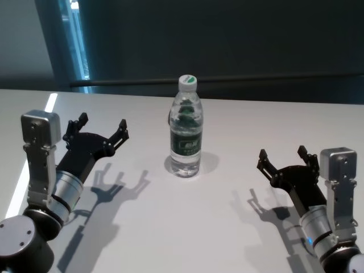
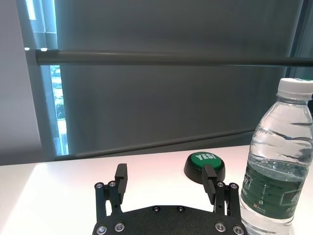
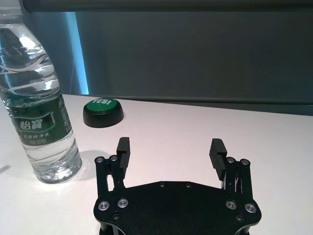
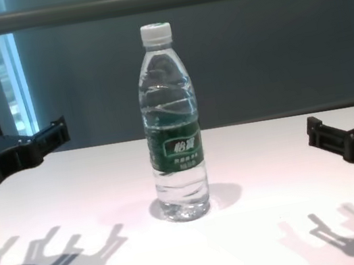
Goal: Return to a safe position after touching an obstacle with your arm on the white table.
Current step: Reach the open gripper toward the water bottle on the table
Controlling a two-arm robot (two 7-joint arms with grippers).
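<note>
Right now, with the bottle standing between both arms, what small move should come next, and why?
Probably draw the left gripper slightly back toward the body, away from the water bottle. It is open and apart from the bottle, which stands upright on the white table. The right gripper, also open, sits clear.

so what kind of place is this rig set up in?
Probably an office or lab test room, not a home. A plain white table holds only a water bottle and a green push button. Behind it are dark roller blinds with a window strip. Left gripper and right gripper hover open.
</note>
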